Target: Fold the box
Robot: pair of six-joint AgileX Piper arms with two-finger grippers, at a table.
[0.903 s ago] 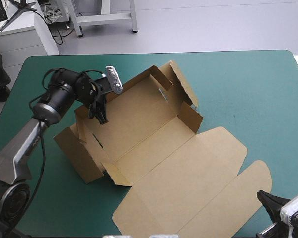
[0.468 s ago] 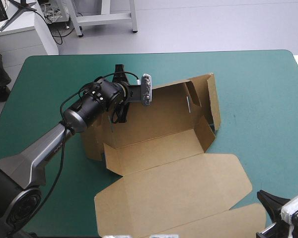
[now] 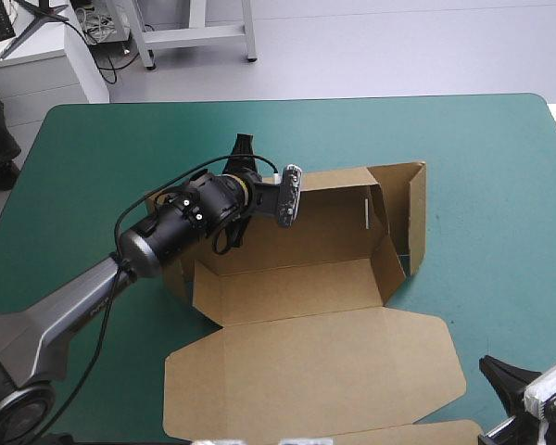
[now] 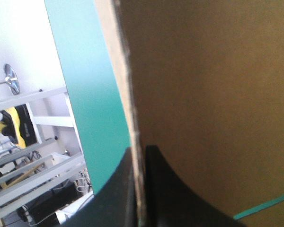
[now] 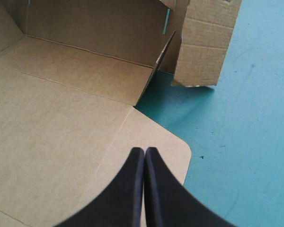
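Box (image 3: 296,278) plain brown board. Table cover (image 3: 482,167) plain teal-green. Left claw (image 4: 139,156), right claw (image 5: 145,151) black.

Pale grey floor (image 3: 398,46) beyond the teal-green table (image 3: 482,158); white cabinet (image 3: 46,74) (far left).

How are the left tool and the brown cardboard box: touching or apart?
Touching. The left wrist view shows the left tool shut on the brown cardboard box, its wall edge between the fingers.

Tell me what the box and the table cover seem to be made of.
The box: brown board, likely corrugated cardboard, matt; creased fold lines and a raw cut edge show. The table cover: teal-green, matt, smooth with faint scuffs; possibly a rubbery mat or coated fabric.
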